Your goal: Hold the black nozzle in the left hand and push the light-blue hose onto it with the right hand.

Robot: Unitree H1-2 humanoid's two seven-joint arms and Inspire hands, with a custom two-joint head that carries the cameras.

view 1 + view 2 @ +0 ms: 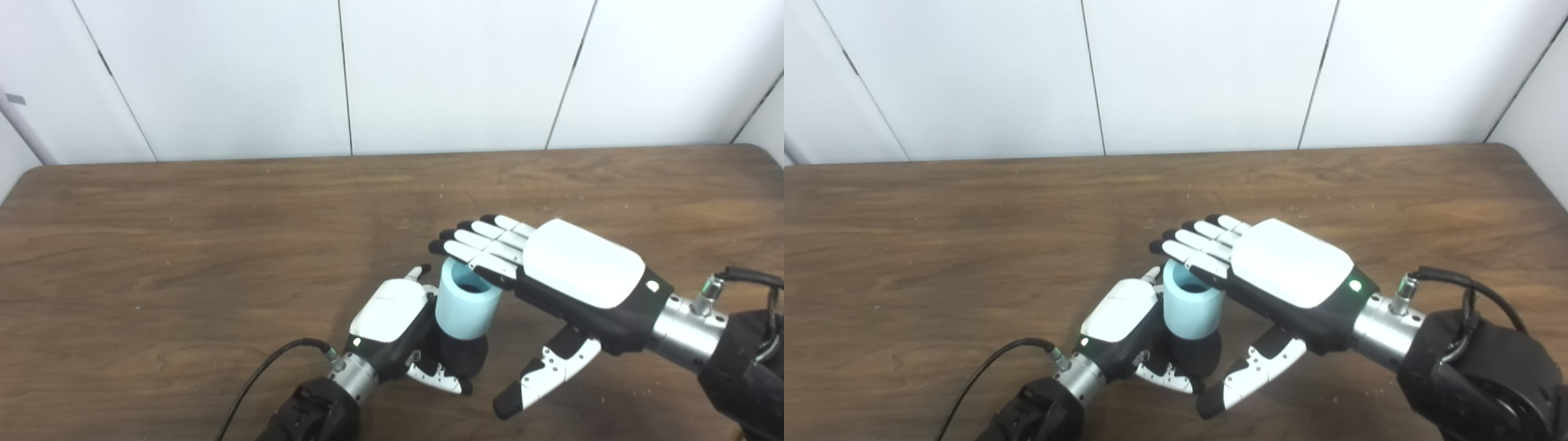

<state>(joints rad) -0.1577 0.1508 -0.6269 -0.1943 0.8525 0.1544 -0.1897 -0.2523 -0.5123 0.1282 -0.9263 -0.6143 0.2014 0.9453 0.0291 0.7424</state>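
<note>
A: Left hand (392, 318) nearest cam, wrapped round the black nozzle (463, 358), upright on the table (184, 245). Fingers closed on it, thumb curled across the front

B: Hose?

A: light-blue hose (467, 303) sits on top of the nozzle, standing upright, open end up. How far it's seated I can't tell, the join is dark and partly hidden by the left hand

B: Right hand?

A: right hand (569, 269) is flat and open, fingers (481, 242) straight and together, laid over the hose's top rim, thumb hanging free below. Holding nothing, looks like palm-down pressing

B: So the step is the push

A: Yes I'd say. To do it well: press straight down along the hose axis, keep the fingers centred on the rim so it doesn't tip, left hand keeps the nozzle clamped and vertical. Off-centre pressure could cock the hose sideways

B: Surroundings?

A: bare wood tabletop, white panel wall (429, 73) behind
</note>
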